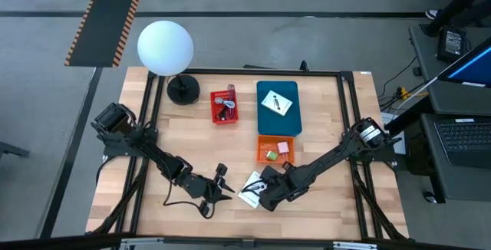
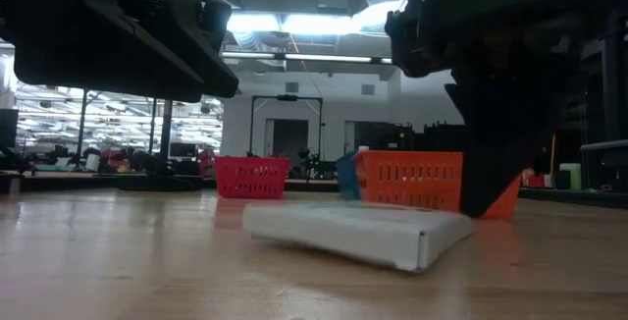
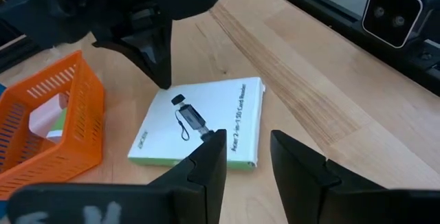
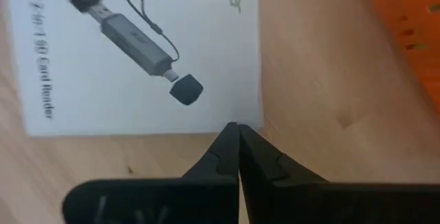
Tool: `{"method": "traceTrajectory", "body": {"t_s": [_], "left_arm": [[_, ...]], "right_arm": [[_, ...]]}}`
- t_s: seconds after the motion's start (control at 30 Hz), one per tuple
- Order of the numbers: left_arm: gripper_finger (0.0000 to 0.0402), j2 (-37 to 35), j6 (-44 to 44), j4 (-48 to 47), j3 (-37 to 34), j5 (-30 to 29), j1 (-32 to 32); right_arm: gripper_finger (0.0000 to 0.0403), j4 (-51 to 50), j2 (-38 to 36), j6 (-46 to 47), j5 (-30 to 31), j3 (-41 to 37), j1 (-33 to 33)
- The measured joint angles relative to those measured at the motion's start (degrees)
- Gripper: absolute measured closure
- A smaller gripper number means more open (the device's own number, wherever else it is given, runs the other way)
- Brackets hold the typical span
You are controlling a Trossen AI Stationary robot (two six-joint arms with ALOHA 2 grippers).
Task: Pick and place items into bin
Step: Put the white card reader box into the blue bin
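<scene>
A white card-reader box (image 1: 249, 189) lies flat on the wooden table, printed side up (image 3: 199, 124) (image 4: 137, 59) (image 2: 353, 234). My right gripper (image 1: 262, 194) (image 4: 238, 130) is shut, with its tips down at the box's edge near a corner. In the left wrist view it (image 3: 161, 80) stands at the box's far side. My left gripper (image 1: 221, 184) (image 3: 246, 148) is open and hovers just short of the box's opposite edge, touching nothing. The left arm's own black cable (image 1: 182, 202) loops in the air beside it. My right gripper's shut fingertips (image 4: 230, 138) come down slanting from above at the box's edge (image 4: 234, 114), close to one corner. I cannot tell whether they touch the box or only the table beside it. The box lies flat on the table.
An orange bin (image 1: 265, 141) (image 3: 69, 114) (image 2: 412, 178) with a pink and a green item stands just beyond the box. Farther back are a red bin (image 1: 214, 106) with cables, a blue bin (image 1: 295, 120) with a white card, and a white globe lamp (image 1: 165, 48).
</scene>
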Motion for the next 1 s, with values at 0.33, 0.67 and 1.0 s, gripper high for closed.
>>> {"method": "traceTrajectory", "body": {"t_s": [0.33,0.67,1.0], "left_arm": [[0.0292,-0.02,0.04,-0.02,0.0,0.02,0.0],[0.0262,0.72,2.47,-6.02,0.0,-4.13,-1.74],[0.0226,7.95,12.56,-6.09,4.63,-10.06,-1.92]], "right_arm": [[0.0403,0.21,0.47,1.31,0.0,0.07,-0.13],[0.0403,0.2,0.54,1.7,-0.04,0.07,-0.13],[0.0403,0.21,0.54,2.88,-0.15,0.07,-0.13]]}}
